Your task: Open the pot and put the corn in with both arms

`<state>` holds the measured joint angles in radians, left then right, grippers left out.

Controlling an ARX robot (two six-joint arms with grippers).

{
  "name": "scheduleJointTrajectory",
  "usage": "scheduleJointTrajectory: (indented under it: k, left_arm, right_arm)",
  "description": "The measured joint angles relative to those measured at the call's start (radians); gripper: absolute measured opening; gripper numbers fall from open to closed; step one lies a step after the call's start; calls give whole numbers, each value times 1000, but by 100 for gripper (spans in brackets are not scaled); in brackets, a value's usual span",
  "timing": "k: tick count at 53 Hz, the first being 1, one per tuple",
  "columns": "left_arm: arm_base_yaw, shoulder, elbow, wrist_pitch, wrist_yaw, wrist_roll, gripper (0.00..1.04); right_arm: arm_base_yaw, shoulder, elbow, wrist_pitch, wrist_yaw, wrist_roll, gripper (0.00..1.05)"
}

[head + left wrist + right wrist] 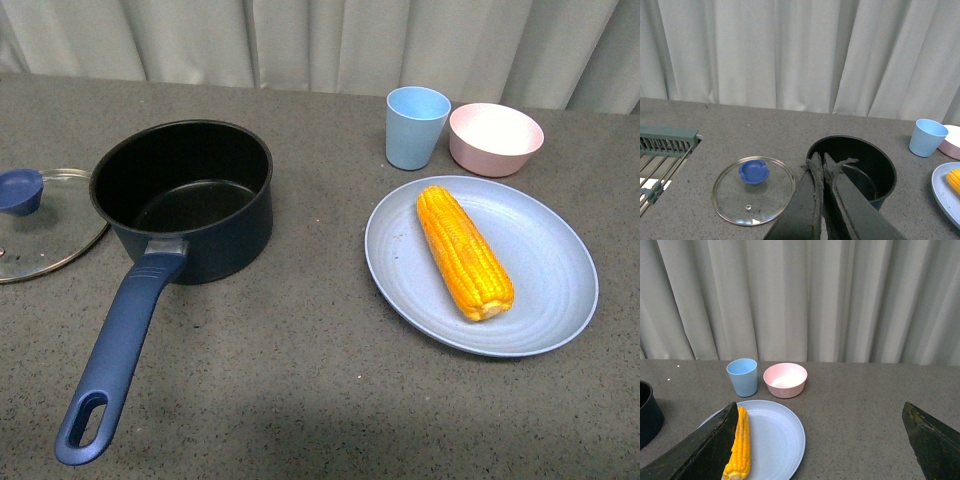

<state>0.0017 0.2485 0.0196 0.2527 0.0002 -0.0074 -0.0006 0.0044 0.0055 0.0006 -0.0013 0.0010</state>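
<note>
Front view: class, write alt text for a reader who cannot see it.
An open navy saucepan sits on a grey table, its glass lid lying to its left. At right, a corn cob lies on a blue plate, with a blue cup and pink bowl behind.

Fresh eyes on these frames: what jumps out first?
The bright yellow corn catches the eye first, lying on the blue plate at the right of the front view. To the left sits the dark pot, open and empty, with its glass lid flat on the table beside it. The left gripper is shut on nothing; the right gripper is wide open.
</note>
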Motion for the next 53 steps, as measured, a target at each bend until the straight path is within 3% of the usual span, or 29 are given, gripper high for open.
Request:
scheduleJointTrajectory:
  k: [16,21,28,53]
  left_arm:
    - [0,-76,0,-76,0,0,4]
    - [0,-197,0,-231,0,0,4]
    - [0,-243,0,-250,0,0,5]
    - [0,-243,0,-250,0,0,92]
  right_arm:
    - [0,0,0,0,0,0,96]
    - [0,0,0,0,0,0,96]
    - [0,0,0,0,0,0,96]
    - [0,0,0,0,0,0,96]
